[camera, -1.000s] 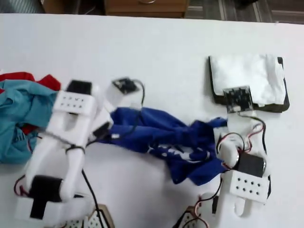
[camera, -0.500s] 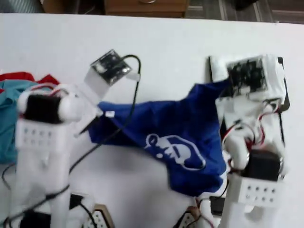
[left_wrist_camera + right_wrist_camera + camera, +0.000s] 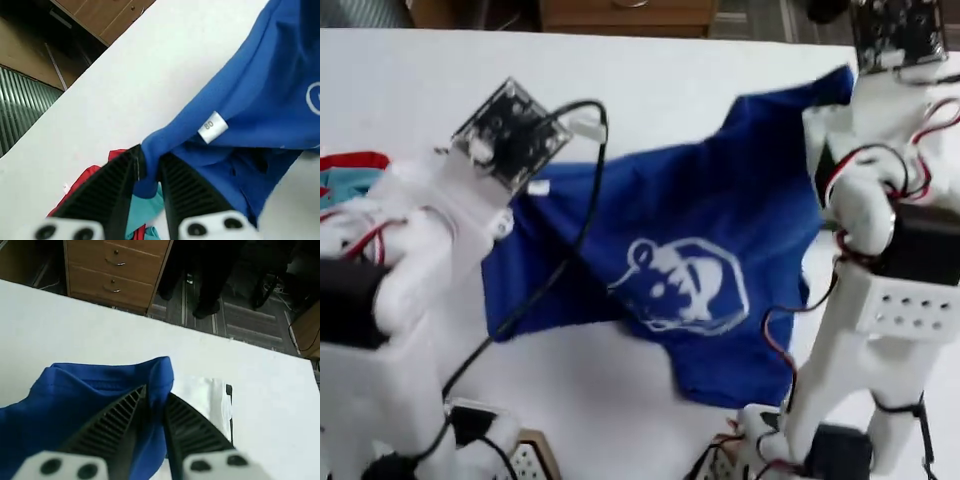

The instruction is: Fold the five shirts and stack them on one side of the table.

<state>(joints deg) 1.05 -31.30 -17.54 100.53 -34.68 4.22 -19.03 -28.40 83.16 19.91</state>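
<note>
Two corners of the blue shirt (image 3: 690,250), pinched by left gripper (image 3: 148,162) and right gripper (image 3: 156,395), let me spread it flat.

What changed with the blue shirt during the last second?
The left pincer and the right pincer, each shut on an edge of the blue shirt, rose and moved apart, so the crumpled shirt was lifted and spread open. The red shirt and teal shirt stayed where they lay.

Red and teal shirts (image 3: 353,162) cut off at left edge, white shirt (image 3: 200,395) partly behind blue shirt (image 3: 75,410)
</note>
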